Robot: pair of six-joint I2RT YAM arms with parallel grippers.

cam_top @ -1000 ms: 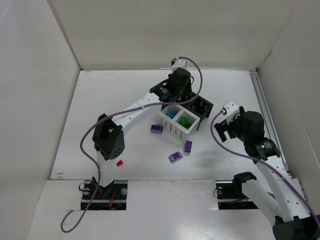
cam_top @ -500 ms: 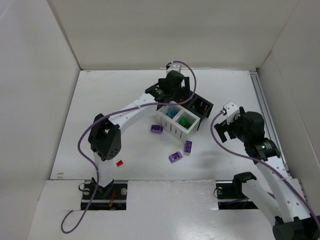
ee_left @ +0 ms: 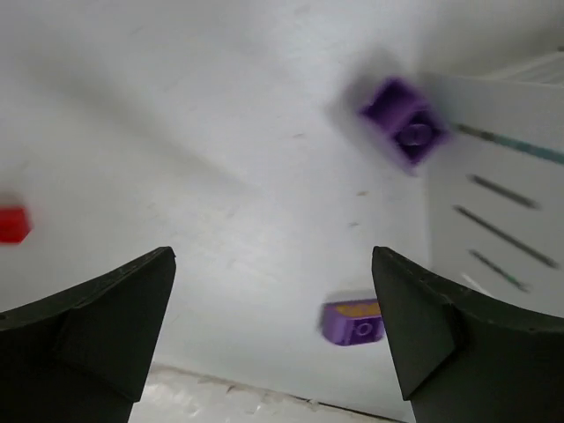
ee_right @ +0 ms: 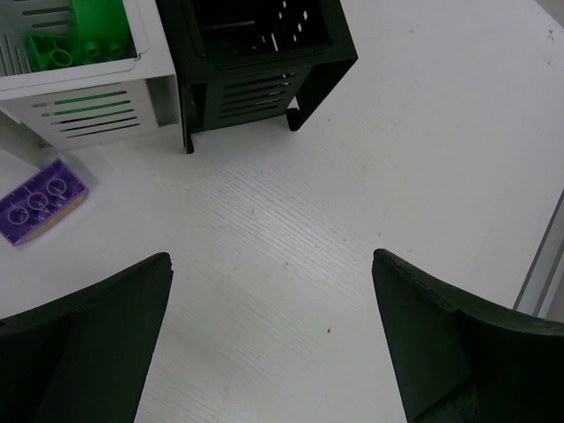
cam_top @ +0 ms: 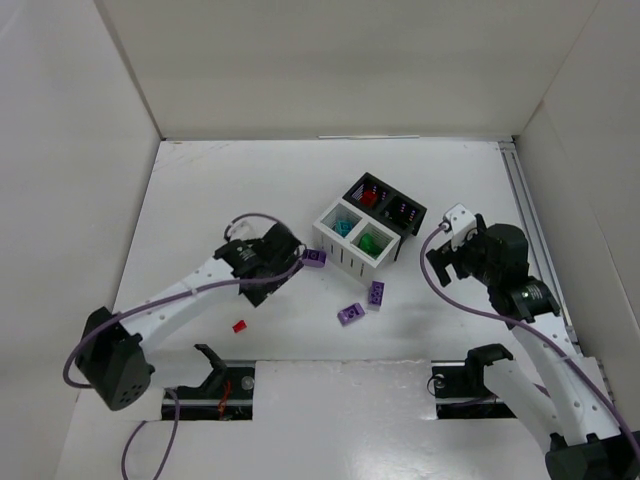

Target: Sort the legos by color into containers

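Observation:
The containers [cam_top: 385, 250] stand as a block right of centre: two white bins with teal legos [cam_top: 344, 227] and green legos [cam_top: 372, 242], and two black bins, one with a red lego [cam_top: 368, 197]. Loose on the table lie three purple legos [cam_top: 314, 257] [cam_top: 351, 313] [cam_top: 376, 294] and a small red one [cam_top: 239, 326]. My left gripper [cam_top: 290, 268] [ee_left: 273, 254] hangs open and empty above the table, just left of the nearest purple lego [ee_left: 405, 132]. My right gripper [cam_top: 438, 264] [ee_right: 270, 256] is open and empty, right of the bins.
White walls enclose the table on three sides. A metal rail [cam_top: 530, 230] runs along the right edge. In the right wrist view a black bin [ee_right: 256, 53] and a white bin of green legos [ee_right: 79, 40] lie ahead, with a purple lego [ee_right: 40, 203] at left.
My left arm swung away from over the black bins, back toward the near left, and its jaws opened. A red lego now shows in the black bin. The right arm stayed still.

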